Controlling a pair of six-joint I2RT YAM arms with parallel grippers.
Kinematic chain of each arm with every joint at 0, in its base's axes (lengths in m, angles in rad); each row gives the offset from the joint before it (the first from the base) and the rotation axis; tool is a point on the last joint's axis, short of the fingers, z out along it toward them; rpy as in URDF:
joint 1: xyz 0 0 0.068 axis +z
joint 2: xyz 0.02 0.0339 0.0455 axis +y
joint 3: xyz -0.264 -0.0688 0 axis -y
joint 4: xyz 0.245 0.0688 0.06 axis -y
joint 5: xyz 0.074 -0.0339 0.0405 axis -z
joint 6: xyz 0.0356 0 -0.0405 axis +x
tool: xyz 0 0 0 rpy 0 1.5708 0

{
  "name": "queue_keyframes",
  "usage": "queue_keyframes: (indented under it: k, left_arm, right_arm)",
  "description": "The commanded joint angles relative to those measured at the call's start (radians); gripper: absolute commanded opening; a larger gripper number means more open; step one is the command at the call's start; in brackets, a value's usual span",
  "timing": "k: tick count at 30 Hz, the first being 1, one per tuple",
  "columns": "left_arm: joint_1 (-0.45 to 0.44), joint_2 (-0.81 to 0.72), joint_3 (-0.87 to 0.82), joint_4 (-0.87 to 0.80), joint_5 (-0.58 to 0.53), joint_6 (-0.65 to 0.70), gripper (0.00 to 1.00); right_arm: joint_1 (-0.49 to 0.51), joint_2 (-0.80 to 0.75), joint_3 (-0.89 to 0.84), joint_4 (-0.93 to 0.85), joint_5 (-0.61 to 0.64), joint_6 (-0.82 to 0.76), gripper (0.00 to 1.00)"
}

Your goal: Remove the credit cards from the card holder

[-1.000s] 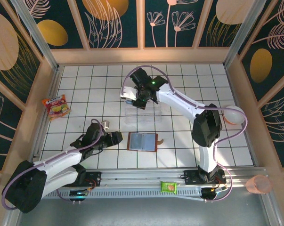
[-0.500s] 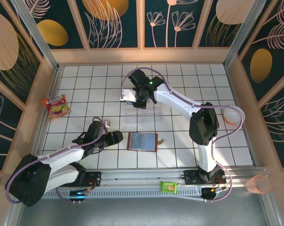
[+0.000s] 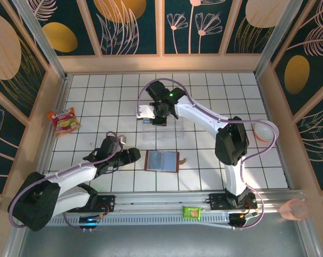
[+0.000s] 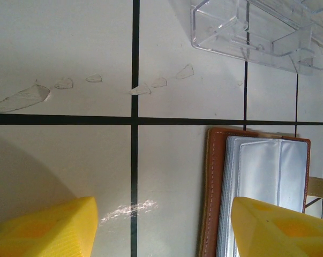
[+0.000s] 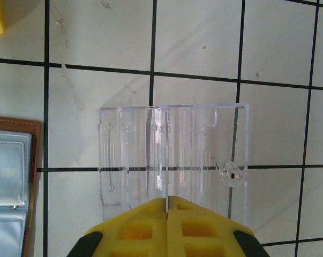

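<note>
the card holder point(image 3: 162, 160) lies open and flat on the table point(image 3: 97, 107), near the middle, bluish-grey sleeves facing up and its closing tab pointing right. it sits just on the near side of the clear plastic box point(image 5: 172, 150), apart from it. whether the sleeves hold any credit cards cannot be told; no blue card edge is distinct in them. expected handling: a card is light, thin, stiff and slick, so grip it across its two flat faces at whatever edge stands out of the sleeve mouth, and draw it along the sleeve rather than upward. the holder is soft and light and will probably slide or lift with the card unless its leather border is pressed down. the left gripper point(image 4: 161, 230) is spread wide at the holder's left edge: both yellow fingertips are over bare table to the left, so the brown border does not lie between them. contact with the holder cannot be judged. the right gripper point(image 5: 166, 214) is over the far-side box, well away from the holder, pads pressed together; whether something thin is pinched between them cannot be told.
</note>
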Motion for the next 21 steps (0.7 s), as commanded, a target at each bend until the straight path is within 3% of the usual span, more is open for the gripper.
queue_keyframes:
  k: [1,21]
  left_arm:
    - [0.006,0.037,0.005,0.033,0.013,0.023,0.67]
    - [0.01,0.058,0.0,0.053,0.01,0.025,0.67]
  right_arm:
    - [-0.001,0.026,-0.006,-0.028,-0.016,-0.015,0.0]
    - [-0.015,0.102,0.042,-0.026,-0.023,0.05,0.0]
